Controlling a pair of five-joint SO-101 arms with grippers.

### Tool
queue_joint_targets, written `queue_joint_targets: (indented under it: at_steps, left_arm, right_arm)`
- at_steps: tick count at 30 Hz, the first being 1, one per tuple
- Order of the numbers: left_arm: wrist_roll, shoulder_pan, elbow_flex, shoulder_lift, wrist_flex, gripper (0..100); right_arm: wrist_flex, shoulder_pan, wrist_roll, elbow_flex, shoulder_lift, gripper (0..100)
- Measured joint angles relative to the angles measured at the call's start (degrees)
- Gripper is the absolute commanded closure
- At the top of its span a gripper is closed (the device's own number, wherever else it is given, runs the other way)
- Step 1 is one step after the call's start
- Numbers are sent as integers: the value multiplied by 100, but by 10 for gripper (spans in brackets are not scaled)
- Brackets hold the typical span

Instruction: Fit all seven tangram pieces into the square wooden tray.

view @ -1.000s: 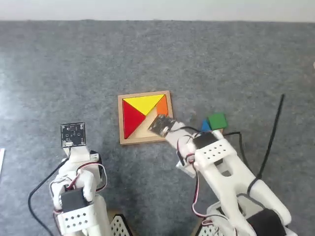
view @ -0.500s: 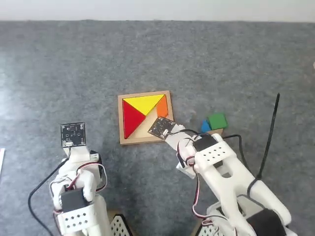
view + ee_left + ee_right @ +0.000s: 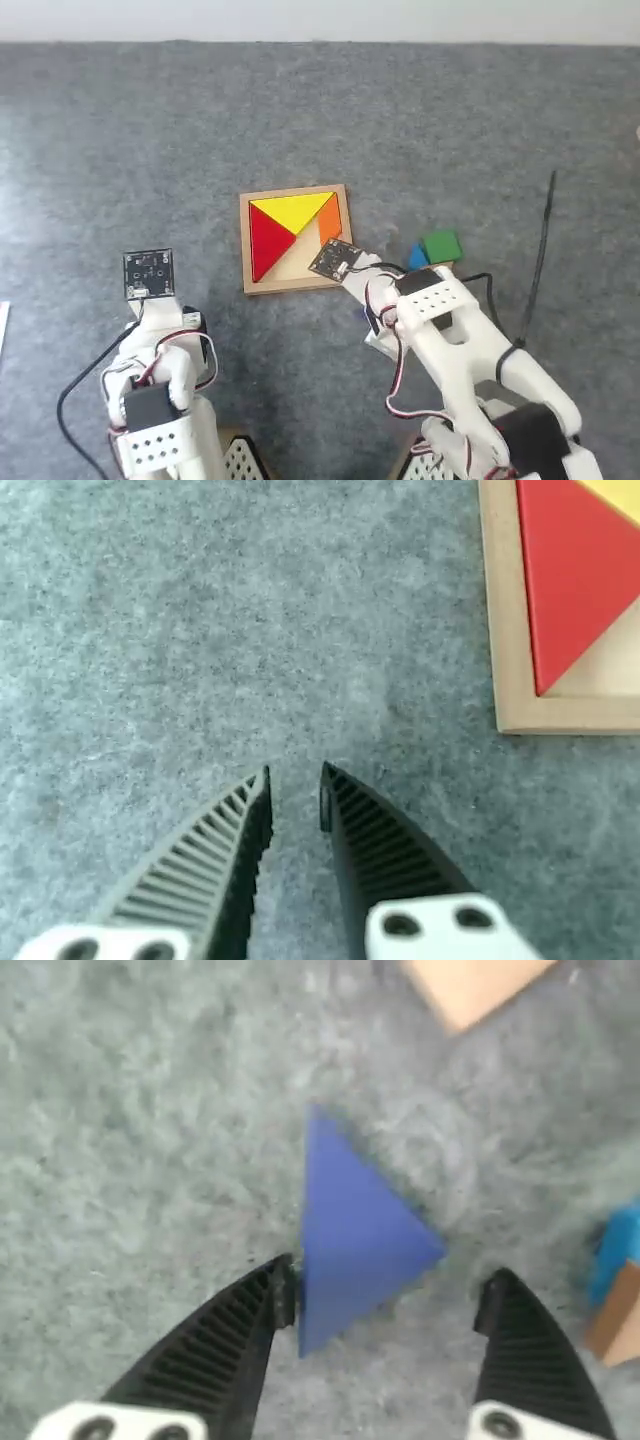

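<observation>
Here the right gripper point(image 3: 390, 1278), wide open and empty, straddles the blue triangle point(image 3: 355, 1240), tip pointing away.

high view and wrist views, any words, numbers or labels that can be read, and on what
No text can be read.
Left arm's board: marks too small to read.
Right arm's board: marks too small to read.
Tray, red piece, blue triangle: no print.

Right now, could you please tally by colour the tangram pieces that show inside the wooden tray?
yellow triangle: 1
red triangle: 1
orange piece: 1
Total: 3 pieces showing in the wooden tray
</observation>
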Motion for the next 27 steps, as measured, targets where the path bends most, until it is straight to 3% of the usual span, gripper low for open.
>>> queue_joint_targets:
  at_steps: [27]
  left_arm:
    - [0, 0, 0, 0, 0, 920]
  right_arm:
    - [193, -229, -334, -598, 624, 692]
